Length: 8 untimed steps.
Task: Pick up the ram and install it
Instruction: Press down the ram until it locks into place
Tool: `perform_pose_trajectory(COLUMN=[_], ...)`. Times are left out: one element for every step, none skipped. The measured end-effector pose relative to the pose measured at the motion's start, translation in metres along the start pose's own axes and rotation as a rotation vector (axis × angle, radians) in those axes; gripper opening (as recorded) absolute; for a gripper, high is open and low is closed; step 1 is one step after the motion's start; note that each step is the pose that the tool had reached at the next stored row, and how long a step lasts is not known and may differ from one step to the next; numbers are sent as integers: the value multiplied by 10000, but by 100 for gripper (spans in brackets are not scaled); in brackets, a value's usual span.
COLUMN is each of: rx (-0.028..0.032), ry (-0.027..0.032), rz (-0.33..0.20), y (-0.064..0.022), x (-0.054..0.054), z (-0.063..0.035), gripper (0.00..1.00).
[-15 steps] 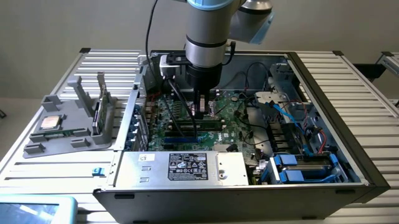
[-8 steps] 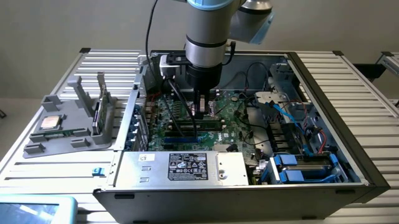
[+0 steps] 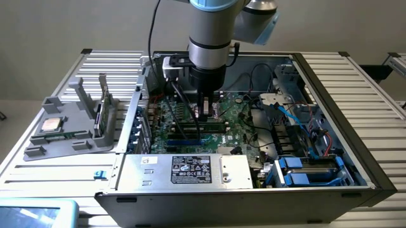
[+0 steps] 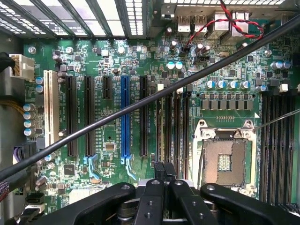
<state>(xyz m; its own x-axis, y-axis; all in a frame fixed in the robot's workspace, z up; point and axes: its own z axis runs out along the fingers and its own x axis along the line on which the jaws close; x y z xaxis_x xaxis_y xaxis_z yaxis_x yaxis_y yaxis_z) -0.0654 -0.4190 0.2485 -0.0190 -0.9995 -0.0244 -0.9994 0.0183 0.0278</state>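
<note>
My gripper [image 3: 204,115] hangs low inside the open computer case [image 3: 355,109], just above the green motherboard [image 3: 238,114]. Its black fingertips [image 4: 159,169] are pressed together and shut, with nothing visible between them. Under them lie long black expansion slots and a blue slot [image 4: 124,117]. Beside these is the bare processor socket [image 4: 225,159], with dark memory slots [image 4: 276,145] beyond it. A narrow green strip that looks like the ram [image 3: 56,138] lies along the front of the grey holder [image 3: 38,152], outside the case at the exterior view's left, well away from my gripper.
A square silver processor [image 3: 51,124] rests in the grey holder, and a taller card [image 3: 101,116] stands upright in it. A black cable [image 4: 140,104] crosses the wrist view diagonally. The power supply [image 3: 184,171] and blue drive bays [image 3: 311,171] fill the case's near side.
</note>
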Motion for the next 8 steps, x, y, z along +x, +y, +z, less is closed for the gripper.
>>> perform_pose_trajectory(rx=[1,1,1,0,-1,-1,1,2], ry=[-1,-1,-1,1,2,2,-1,-4], rz=[0,0,0,1,1,0,-1,-1], y=[0,0,-1,0,0,-2,-4,-6], x=[1,1,1,2,2,2,2,2], z=[12,23,29,30,31,33,36,41], gripper=[9,9,9,9,9,9,9,9])
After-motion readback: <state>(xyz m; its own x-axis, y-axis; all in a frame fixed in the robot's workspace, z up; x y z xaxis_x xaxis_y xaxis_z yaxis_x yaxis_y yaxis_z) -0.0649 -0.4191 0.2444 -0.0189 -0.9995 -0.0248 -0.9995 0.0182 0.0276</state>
